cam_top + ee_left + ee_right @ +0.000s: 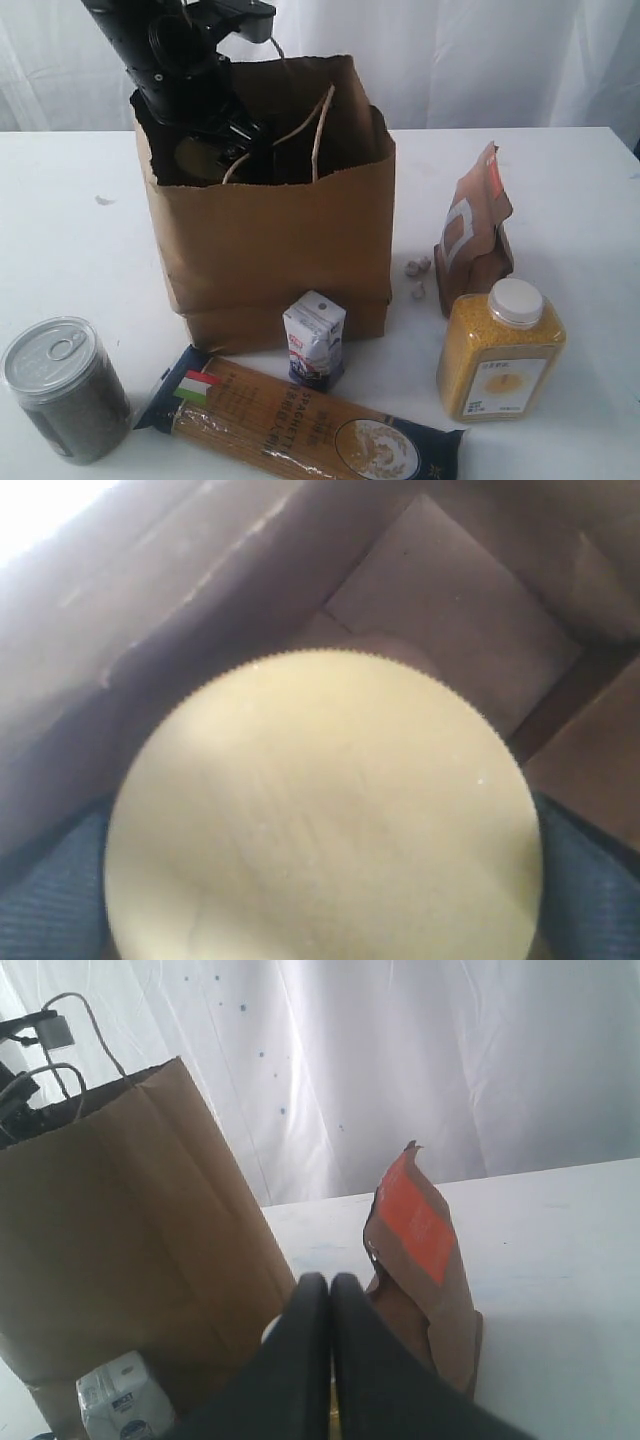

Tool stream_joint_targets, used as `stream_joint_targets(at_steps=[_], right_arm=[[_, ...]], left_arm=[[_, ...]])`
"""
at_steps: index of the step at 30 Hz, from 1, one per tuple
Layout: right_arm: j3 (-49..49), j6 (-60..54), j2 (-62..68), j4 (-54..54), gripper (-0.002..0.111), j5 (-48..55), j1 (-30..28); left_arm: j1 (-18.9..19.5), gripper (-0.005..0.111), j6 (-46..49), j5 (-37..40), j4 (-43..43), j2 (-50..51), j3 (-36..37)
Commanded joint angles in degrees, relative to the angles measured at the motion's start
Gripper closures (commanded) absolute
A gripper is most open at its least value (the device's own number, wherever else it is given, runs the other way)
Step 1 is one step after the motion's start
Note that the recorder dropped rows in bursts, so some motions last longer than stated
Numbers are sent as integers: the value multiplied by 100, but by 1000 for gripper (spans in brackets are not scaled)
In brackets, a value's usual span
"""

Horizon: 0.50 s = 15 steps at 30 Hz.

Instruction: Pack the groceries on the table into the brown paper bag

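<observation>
The bag (270,250) is brown, the jar lid (320,820) pale gold, the can (65,390) silver. The spaghetti packet (300,425) is dark blue with a green-white-red flag (197,386), the carton (314,338) white and purple, the bottle (500,355) yellow, the pouch (472,235) brown and orange.

Tall brown paper bag (270,250) standing open on white counter (80,250), jar (320,810) with pale gold lid inside it, spaghetti packet (300,425) lying flat in front, small carton (314,338) upright just beside bag's base, tin can (65,390) upright at left, yellow-grain bottle (500,355) and brown pouch (475,235) upright at right.
</observation>
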Motion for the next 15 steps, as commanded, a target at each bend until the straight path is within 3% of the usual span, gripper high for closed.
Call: stream_joint_targets(at_steps=[1,3,5,12,15], right_arm=[[25,-55,-33,-19,108,-23,-20],[25,-55,-33,-19,108,-12,-20],[25,-55,-33,-19,108,-12,-20],[25,-55,-33,-19,108,-24,-20],[25,-55,-33,-19,108,-24,-20]], left_arm=[[-22,1,316,-155,-227,-179,-510],[30,1,15,-71,-74,-107,-510],[6,1,590,710,-341,-14,-510],[-18,1,471,470,-508,-156,-546],[-18,1,517,490,-978,-156,-546]])
